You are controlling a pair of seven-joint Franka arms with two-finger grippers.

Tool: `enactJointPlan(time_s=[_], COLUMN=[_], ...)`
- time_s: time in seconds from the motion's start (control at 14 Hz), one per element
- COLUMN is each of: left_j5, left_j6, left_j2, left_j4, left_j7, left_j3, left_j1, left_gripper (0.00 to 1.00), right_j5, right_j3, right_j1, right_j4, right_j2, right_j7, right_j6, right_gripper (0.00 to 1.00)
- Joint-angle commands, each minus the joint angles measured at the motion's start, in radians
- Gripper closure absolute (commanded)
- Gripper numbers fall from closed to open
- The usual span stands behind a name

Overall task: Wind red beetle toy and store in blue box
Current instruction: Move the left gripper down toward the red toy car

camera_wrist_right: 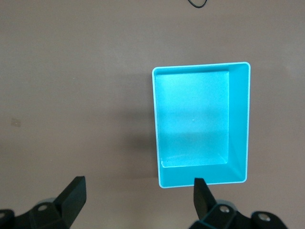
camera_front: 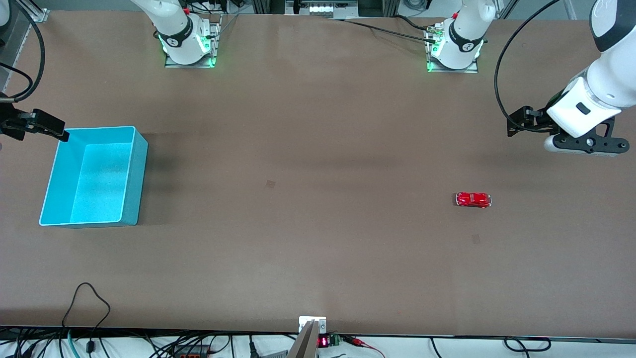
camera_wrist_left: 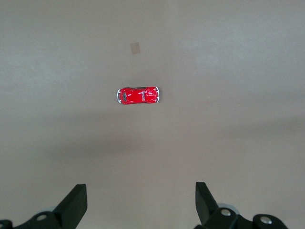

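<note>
The red beetle toy point(camera_front: 473, 200) stands on the brown table toward the left arm's end; it also shows in the left wrist view point(camera_wrist_left: 137, 95). My left gripper point(camera_front: 586, 145) hangs high over the table near that end, open and empty point(camera_wrist_left: 140, 190), and apart from the toy. The blue box point(camera_front: 139, 184) stands empty toward the right arm's end, and it also shows in the right wrist view point(camera_wrist_right: 193, 114). My right gripper point(camera_front: 10, 127) hovers over the table beside the box's corner, mostly cut off by the front view's edge, open and empty point(camera_wrist_right: 139, 185).
Two small square marks lie on the table, one near the middle point(camera_front: 271, 184) and one just nearer the camera than the toy point(camera_front: 476, 239). Cables point(camera_front: 89, 303) and a small clamp point(camera_front: 312, 325) sit at the table's near edge. The arm bases point(camera_front: 189, 44) stand along the far edge.
</note>
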Motion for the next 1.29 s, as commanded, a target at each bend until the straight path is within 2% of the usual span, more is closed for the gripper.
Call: enactJointPlan(time_s=[0.0, 0.43, 0.71, 1.0, 1.14, 1.21], left_j5=[0.013, 0.001, -0.001, -0.001, -0.001, 0.001], left_j6=[-0.024, -0.030, -0.129, -0.171, -0.183, -0.179], left_j2=[0.014, 0.029, 0.040, 0.056, 0.060, 0.077], left_j4=[0.032, 0.032, 0.034, 0.037, 0.037, 0.037], left_j7=[0.015, 0.007, 0.012, 0.014, 0.100, 0.239], left_j3=[0.002, -0.001, -0.008, -0.010, -0.011, -0.008], left_j1=[0.006, 0.015, 0.001, 0.000, 0.001, 0.015], left_gripper=[0.00, 0.00, 0.00, 0.00, 0.00, 0.00], right_j5=[0.010, 0.010, 0.009, 0.010, 0.010, 0.010], right_j3=[0.004, 0.004, 0.004, 0.004, 0.004, 0.004], right_j1=[-0.005, -0.005, -0.005, -0.005, -0.005, -0.005], right_j4=[0.001, 0.002, 0.002, 0.001, 0.002, 0.001], right_j2=[-0.005, -0.005, -0.005, -0.004, -0.004, -0.004], right_j7=[0.009, 0.009, 0.009, 0.009, 0.009, 0.009], right_j6=[0.001, 0.001, 0.001, 0.001, 0.001, 0.001], right_gripper=[0.00, 0.00, 0.00, 0.00, 0.00, 0.00])
